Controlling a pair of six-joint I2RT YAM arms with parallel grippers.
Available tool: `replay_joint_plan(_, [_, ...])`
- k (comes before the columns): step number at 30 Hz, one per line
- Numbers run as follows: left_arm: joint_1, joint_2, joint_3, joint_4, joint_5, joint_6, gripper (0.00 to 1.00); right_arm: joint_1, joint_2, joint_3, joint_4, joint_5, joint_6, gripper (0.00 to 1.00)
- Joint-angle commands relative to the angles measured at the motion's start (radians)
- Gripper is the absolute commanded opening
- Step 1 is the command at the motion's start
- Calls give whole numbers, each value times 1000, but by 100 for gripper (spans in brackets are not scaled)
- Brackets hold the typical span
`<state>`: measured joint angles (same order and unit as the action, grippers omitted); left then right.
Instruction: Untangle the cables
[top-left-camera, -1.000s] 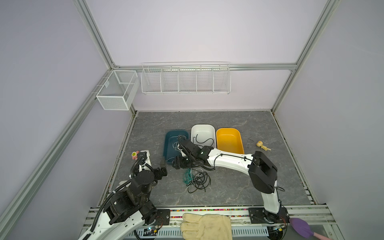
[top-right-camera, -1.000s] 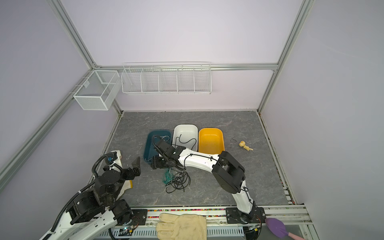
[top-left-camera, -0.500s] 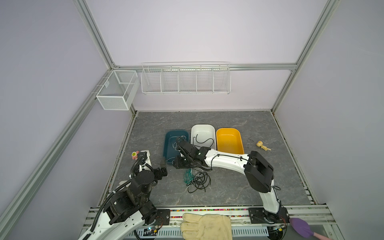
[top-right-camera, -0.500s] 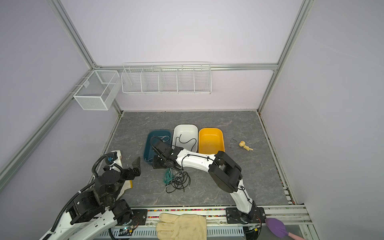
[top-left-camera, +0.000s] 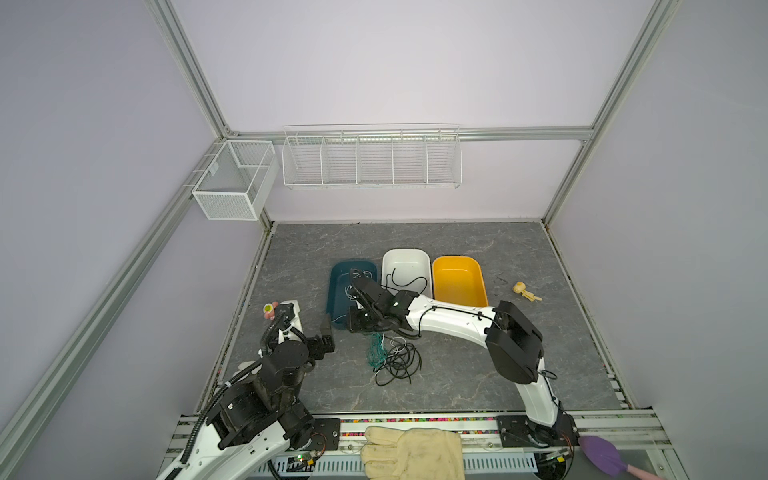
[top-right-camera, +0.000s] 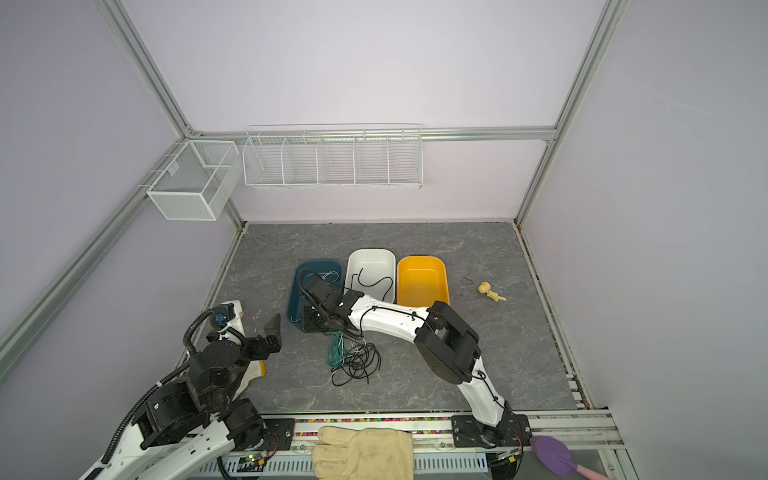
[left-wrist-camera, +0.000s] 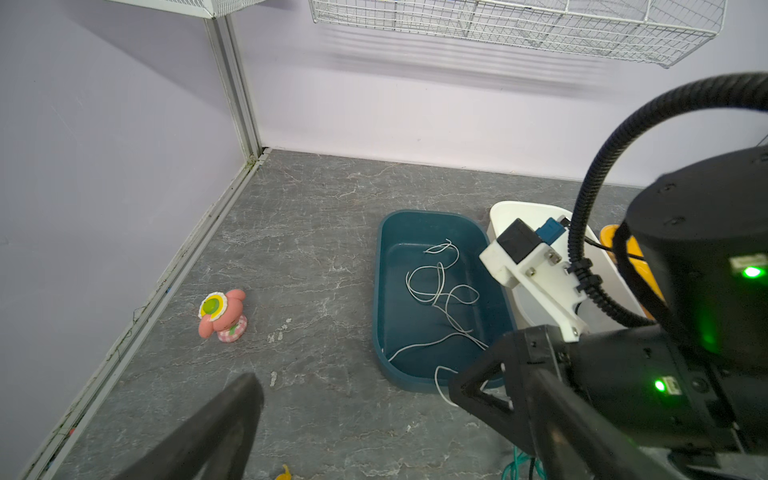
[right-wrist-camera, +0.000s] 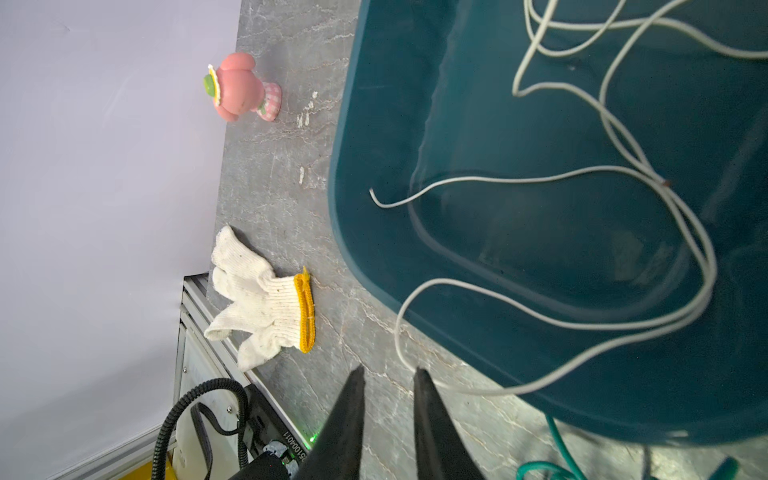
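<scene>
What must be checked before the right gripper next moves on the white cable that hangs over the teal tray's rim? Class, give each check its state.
1. Right gripper beside the teal tray, jaws parted by a narrow gap: ok.
2. White cable between those jaws: cannot tell; it passes right at the tips.
3. One end of the white cable lies loose in the teal tray: ok.
4. Tangle of black, white and teal-green cables on the table separated: not ok.
5. Left gripper open, empty, off the cables: ok.
</scene>
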<state>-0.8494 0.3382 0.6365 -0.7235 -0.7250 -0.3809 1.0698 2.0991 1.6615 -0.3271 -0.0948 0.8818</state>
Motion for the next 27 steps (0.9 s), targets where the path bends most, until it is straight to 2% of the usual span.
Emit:
replay_joint_plan(1, [1,-13,0,-7,-1,2,99,-33,37,67,-53,50,-37,31])
replay_joint_plan(4, [1,-14,0,-7,0,2,99,-51,101,191,-165,82,-99,43])
replay_joint_plan(7, [1,-13,0,-7,2,1,99,-64,150,251,-202,121,-125,53])
replay_joint_plan(13, [1,-12,-1,-5,4,4,99,-83,267,383,-262,124,-165,56])
replay_joint_plan(16, [1,-10,-1,-4,7,5,99,-90,350,501,-316,106,-188,55])
replay_joint_plan(18, [0,-7,-1,-4,9,5,99,-94,401,588,-350,102,-208,51])
replay_joint_plan(21, [1,-5,-3,-4,10,7,99,-102,453,678,-382,112,-221,39])
replay_joint_plan(27, [1,-4,-3,-2,12,8,99,-147,497,751,-362,88,-228,13])
